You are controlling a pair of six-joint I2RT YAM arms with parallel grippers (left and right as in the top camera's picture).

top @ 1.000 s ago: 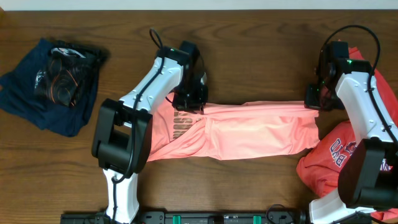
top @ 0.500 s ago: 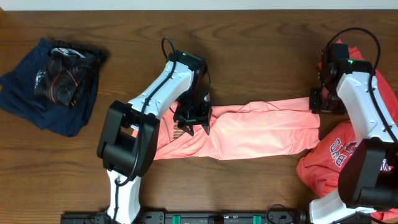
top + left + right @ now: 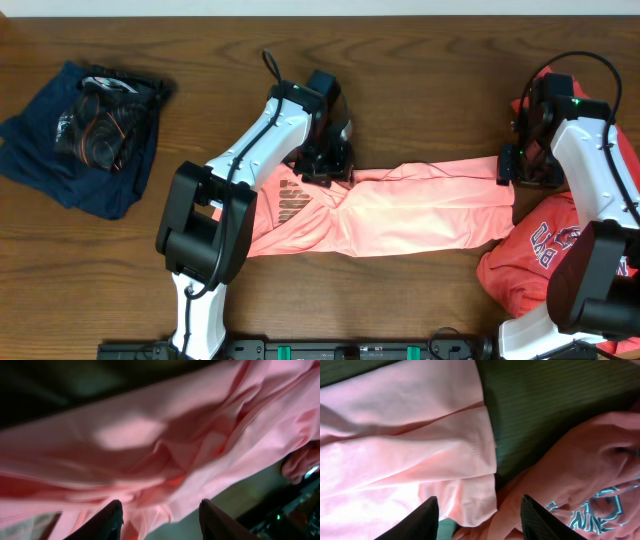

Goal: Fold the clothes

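Stretched lengthwise across the middle of the tabletop (image 3: 420,80): pink shirt (image 3: 420,215), far edge rumpled, red garment (image 3: 530,255) heaped at its right end. Looks like the lengthwise fold in hand; next calls for pinching that far edge at both ends together. Left jaws wide apart over bunched pink cloth, gripping nothing. Right jaws equally wide, straddling the hem.

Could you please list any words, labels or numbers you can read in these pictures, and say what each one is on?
Nothing here can be read for certain.
On the pink shirt: a dark print, too blurred to read.
On the red garment: pale lettering, too small and creased to read.
On the navy garment: an orange graphic, no legible words.
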